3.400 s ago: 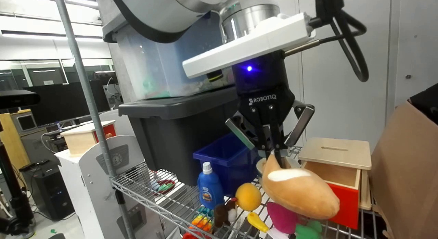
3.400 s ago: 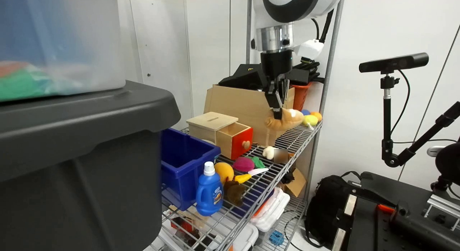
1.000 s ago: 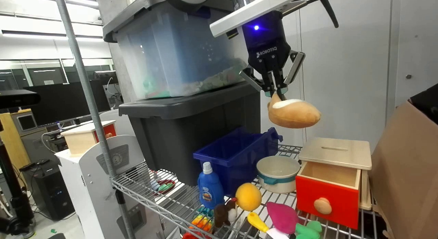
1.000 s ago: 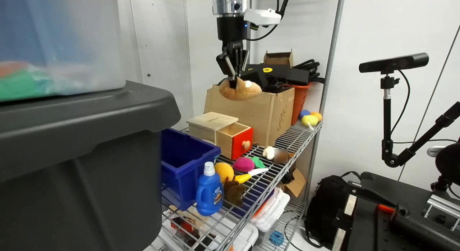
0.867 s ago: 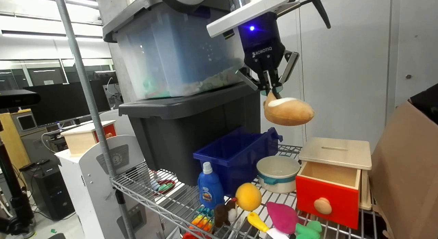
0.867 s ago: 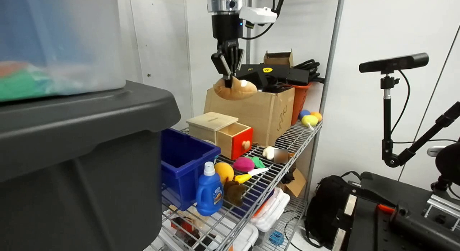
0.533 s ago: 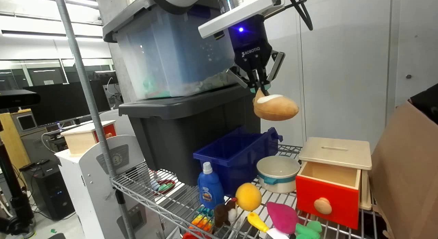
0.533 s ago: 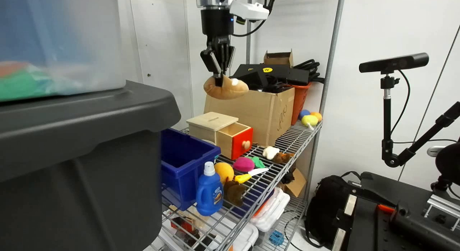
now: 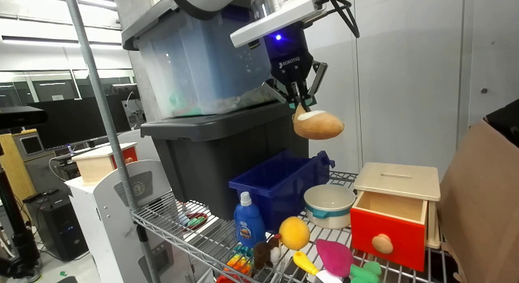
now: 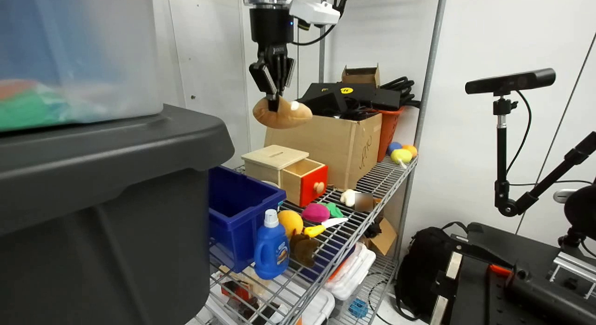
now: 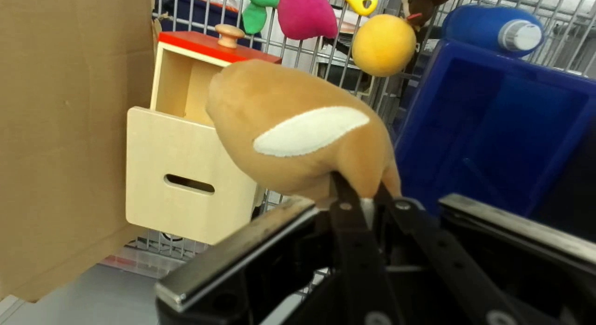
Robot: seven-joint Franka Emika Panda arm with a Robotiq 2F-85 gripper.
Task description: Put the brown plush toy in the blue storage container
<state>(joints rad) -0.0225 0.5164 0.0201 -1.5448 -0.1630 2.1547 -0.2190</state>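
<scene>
The brown plush toy (image 9: 319,127) is a soft tan lump with a white patch. My gripper (image 9: 302,104) is shut on a pinched fold at one end of it. The toy hangs in the air, well above the shelf, in both exterior views (image 10: 284,116). The blue storage container (image 9: 279,200) stands on the shelf below; it also shows in an exterior view (image 10: 244,236). In the wrist view the toy (image 11: 279,97) covers part of the wooden box, and the open container (image 11: 484,138) lies to its right. The fingertips are partly hidden in the plush.
A dark grey tub (image 9: 227,169) with a translucent tub (image 9: 211,68) on top stands beside the container. A blue bottle (image 9: 248,224), a white bowl (image 9: 330,202), a yellow ball (image 9: 294,233) and a wooden box (image 9: 399,175) with its red drawer open stand around it.
The gripper has lifted the toy from low over the shelf's front. Over the last second it has carried the toy toward the container's side, leftward in both exterior views, keeping its hold.
</scene>
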